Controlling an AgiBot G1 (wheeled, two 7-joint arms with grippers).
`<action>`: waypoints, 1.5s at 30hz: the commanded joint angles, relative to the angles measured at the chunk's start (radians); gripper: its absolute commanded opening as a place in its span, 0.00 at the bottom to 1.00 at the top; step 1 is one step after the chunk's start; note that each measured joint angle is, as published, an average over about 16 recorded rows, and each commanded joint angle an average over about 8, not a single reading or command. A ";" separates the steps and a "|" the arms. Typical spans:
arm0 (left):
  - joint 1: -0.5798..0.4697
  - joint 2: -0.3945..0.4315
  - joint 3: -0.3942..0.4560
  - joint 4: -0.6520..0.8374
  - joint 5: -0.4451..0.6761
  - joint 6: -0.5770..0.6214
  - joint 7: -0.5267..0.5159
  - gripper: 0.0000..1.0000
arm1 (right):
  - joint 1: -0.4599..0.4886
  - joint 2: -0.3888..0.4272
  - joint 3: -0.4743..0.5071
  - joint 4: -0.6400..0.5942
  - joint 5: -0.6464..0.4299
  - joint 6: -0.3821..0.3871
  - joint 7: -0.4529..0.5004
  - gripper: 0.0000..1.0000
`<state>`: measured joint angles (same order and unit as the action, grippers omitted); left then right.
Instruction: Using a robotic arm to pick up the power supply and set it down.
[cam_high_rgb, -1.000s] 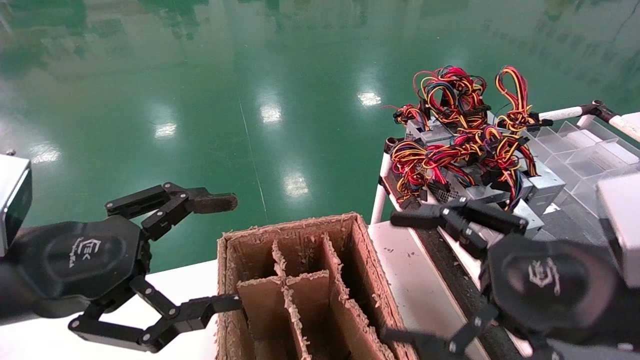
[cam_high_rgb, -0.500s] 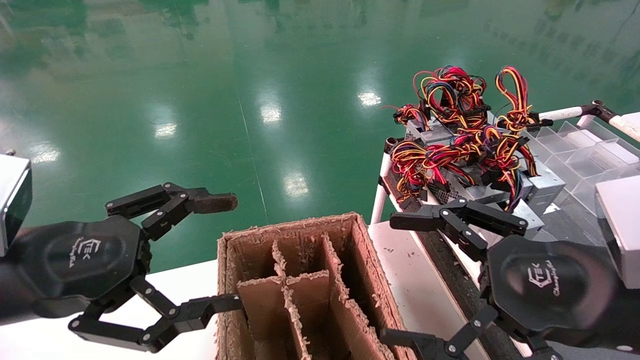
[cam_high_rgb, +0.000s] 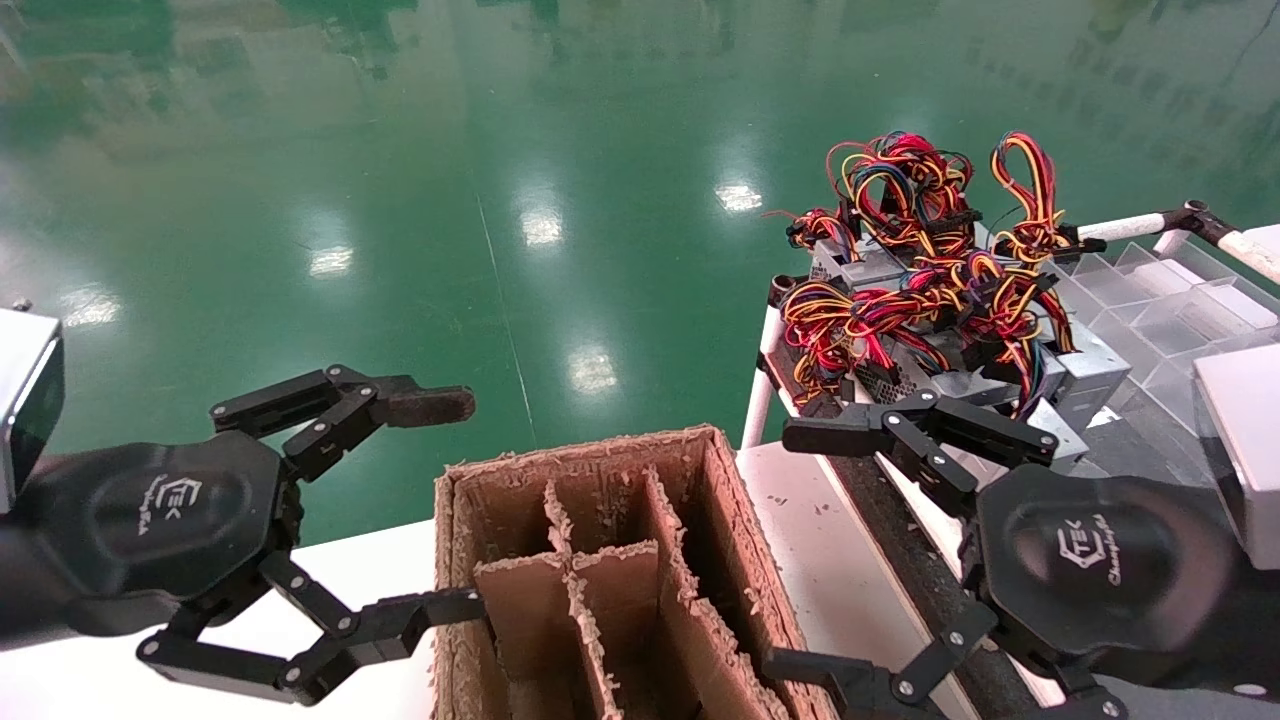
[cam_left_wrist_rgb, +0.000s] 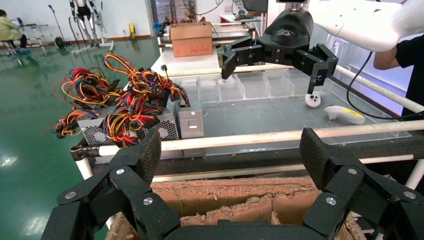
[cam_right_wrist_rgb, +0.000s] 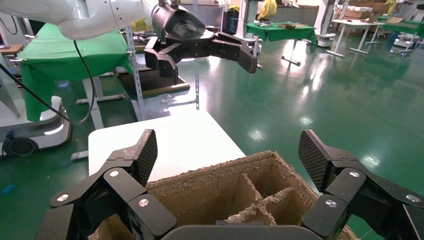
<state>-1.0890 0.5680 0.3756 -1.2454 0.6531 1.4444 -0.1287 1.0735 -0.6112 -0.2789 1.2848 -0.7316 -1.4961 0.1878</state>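
Several grey power supply boxes (cam_high_rgb: 1085, 368) with red, yellow and orange wire bundles (cam_high_rgb: 920, 250) lie piled on a cart at the right; the pile (cam_left_wrist_rgb: 145, 122) also shows in the left wrist view. My right gripper (cam_high_rgb: 795, 550) hovers open and empty just in front of the pile, beside the cardboard box's right wall, touching nothing. The left gripper (cam_high_rgb: 445, 505) hangs open and empty at the box's left side. Each wrist view looks between its own open fingers (cam_left_wrist_rgb: 232, 155) (cam_right_wrist_rgb: 229, 155) at the box, with the other arm's gripper (cam_left_wrist_rgb: 275, 50) (cam_right_wrist_rgb: 200, 50) farther off.
A worn cardboard box (cam_high_rgb: 580, 455) with inner dividers stands on the white table (cam_high_rgb: 380, 560) between the grippers. A white tube rail (cam_high_rgb: 760, 400) edges the cart. A clear compartment tray (cam_high_rgb: 1170, 300) sits to the right of the pile. Green floor lies beyond.
The right gripper has barely moved, staying open in front of the pile. The left arm has not moved.
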 joint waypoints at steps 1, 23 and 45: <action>0.000 0.000 0.000 0.000 0.000 0.000 0.000 1.00 | 0.000 0.000 0.000 -0.001 0.000 0.000 0.000 1.00; 0.000 0.000 0.000 0.000 0.000 0.000 0.000 1.00 | 0.001 0.000 -0.001 -0.003 0.002 0.002 -0.001 1.00; 0.000 0.000 0.000 0.000 0.000 0.000 0.000 1.00 | 0.001 0.000 -0.001 -0.003 0.002 0.002 -0.001 1.00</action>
<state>-1.0890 0.5680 0.3756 -1.2454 0.6531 1.4444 -0.1287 1.0749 -0.6111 -0.2800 1.2818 -0.7297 -1.4945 0.1863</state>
